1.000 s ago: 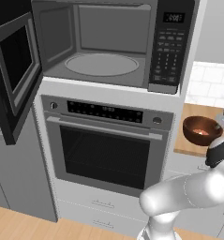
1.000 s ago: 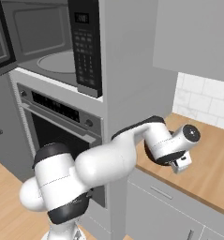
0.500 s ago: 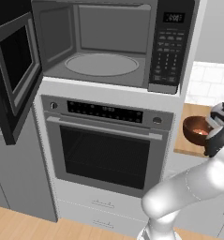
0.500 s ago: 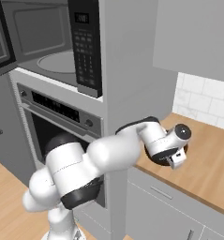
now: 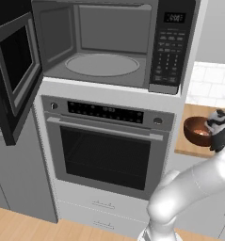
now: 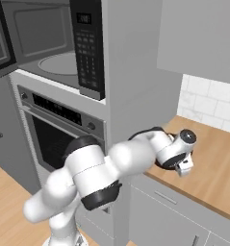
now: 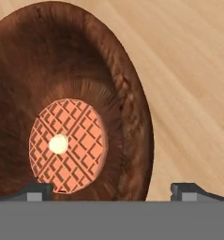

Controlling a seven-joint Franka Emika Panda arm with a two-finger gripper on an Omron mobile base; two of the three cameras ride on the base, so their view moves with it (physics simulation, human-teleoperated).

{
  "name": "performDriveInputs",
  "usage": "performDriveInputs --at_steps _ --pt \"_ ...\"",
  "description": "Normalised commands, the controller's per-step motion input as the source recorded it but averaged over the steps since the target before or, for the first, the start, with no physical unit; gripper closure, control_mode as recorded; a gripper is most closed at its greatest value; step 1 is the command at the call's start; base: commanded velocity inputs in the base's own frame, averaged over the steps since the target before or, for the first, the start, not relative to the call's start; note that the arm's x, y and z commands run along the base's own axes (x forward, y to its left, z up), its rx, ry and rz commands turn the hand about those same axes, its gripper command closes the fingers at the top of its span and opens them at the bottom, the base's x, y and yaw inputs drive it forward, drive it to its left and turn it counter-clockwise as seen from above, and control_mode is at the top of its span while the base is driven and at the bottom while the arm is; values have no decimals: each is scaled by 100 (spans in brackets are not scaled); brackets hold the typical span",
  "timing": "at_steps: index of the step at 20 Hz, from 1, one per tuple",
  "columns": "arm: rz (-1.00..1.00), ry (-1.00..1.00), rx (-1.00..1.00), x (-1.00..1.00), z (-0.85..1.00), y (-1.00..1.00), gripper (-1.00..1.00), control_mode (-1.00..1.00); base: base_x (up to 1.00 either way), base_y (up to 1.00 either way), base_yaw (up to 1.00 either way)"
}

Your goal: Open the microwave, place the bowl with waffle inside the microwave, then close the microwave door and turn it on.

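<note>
Bowl [image 7: 62, 93], dark reddish-brown, sits on the wooden counter [image 7: 193, 70] right of the oven [image 5: 104, 146], holding a round orange waffle [image 7: 68, 145]. Gripper [image 7: 111, 190] poised over its rim, jaws spread wide, gripping nothing. Microwave door [image 5: 15, 75] stands open.

- Below the microwave stands a wall oven [image 5: 107, 146] with a steel trim, a dark glass door, a horizontal handle [image 5: 104, 128] and a black control strip with a knob at each end.
- Under the oven sits a pale drawer [image 5: 102, 204].
- A tall grey column [image 6: 131, 86] frames the oven on its right.
- My desk [image 6: 217, 163] is a light wood top to the right of that column, over grey cabinets [image 6: 169, 211].
- Behind the desk the wall is white tile [image 6: 210, 103].
- A plain grey upper cabinet [image 6: 198, 36] hangs above it.
- The floor [image 5: 20, 228] is light wooden planks.
- Light is even and soft.
</note>
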Motion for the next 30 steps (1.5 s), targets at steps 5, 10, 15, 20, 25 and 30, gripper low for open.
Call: performDriveInputs --at_steps 5,10,15,20,25,30 --pt "-11 5 -1 5 -20 -5 -100 -100 0 0 0" --pt "-7 3 -11 1 -27 27 100 -100 0 0 0" --pt "-3 3 -10 4 -40 20 100 -100 0 0 0" --pt "-1 1 1 2 -26 1 100 -100 0 0 0" --pt "-3 0 18 -15 1 -3 100 -100 0 0 0" --pt "-5 0 23 -79 39 -3 100 -100 0 0 0"
